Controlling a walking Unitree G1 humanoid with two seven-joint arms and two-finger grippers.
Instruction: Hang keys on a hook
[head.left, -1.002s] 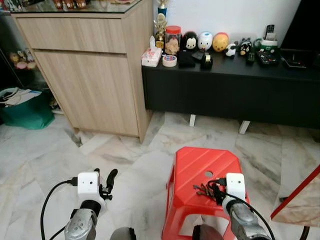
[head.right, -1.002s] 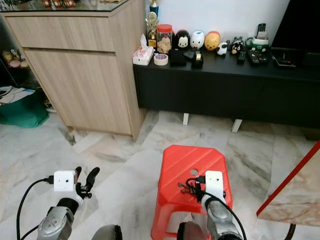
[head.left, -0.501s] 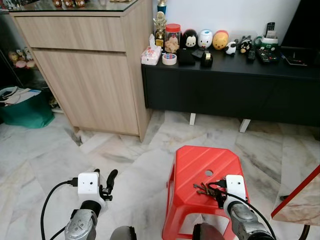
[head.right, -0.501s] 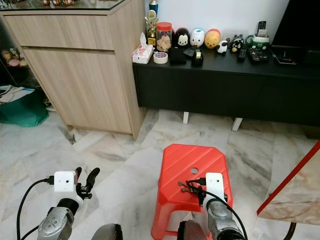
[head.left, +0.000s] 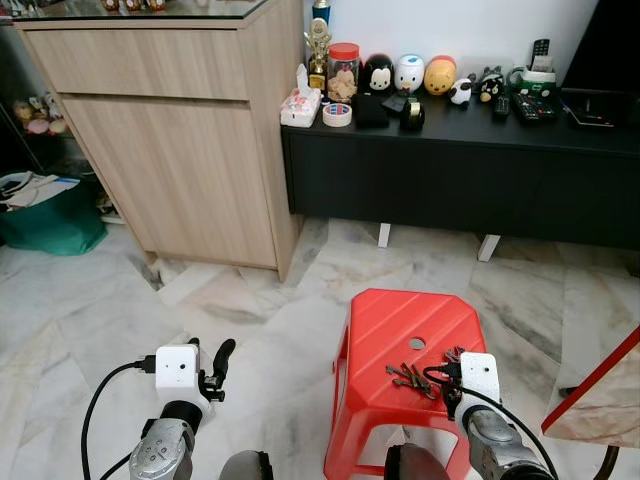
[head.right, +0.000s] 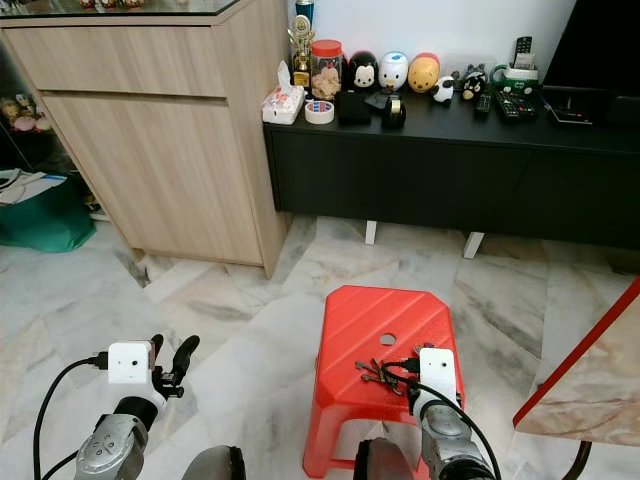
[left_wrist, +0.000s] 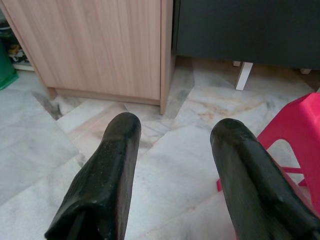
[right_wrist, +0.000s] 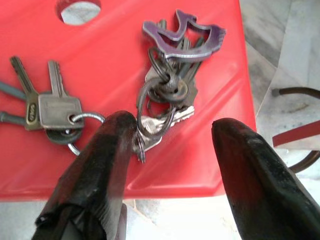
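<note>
A bunch of keys (head.left: 411, 377) lies on top of a red plastic stool (head.left: 400, 320), just in front of its round hole. In the right wrist view it shows as a purple carabiner (right_wrist: 181, 33) on dark rings and two silver keys (right_wrist: 49, 107) on a ring. My right gripper (right_wrist: 175, 129) hovers open right over the bunch. One finger (right_wrist: 107, 155) is beside the ring's edge, and nothing is held. From the head camera the right gripper (head.left: 449, 374) sits at the bunch's right side. My left gripper (head.left: 208, 352) hangs open over the floor, left of the stool.
A tall wooden cabinet (head.left: 170, 150) stands at the back left. Beside it is a low black sideboard (head.left: 460, 170) with figurines and jars on top. A green bag (head.left: 50, 220) sits on the floor at far left. A red-edged table corner (head.left: 600, 400) juts in at right.
My right gripper has edged slightly to the right over the stool, so more of the keys shows. The keys and the left arm have stayed put.
</note>
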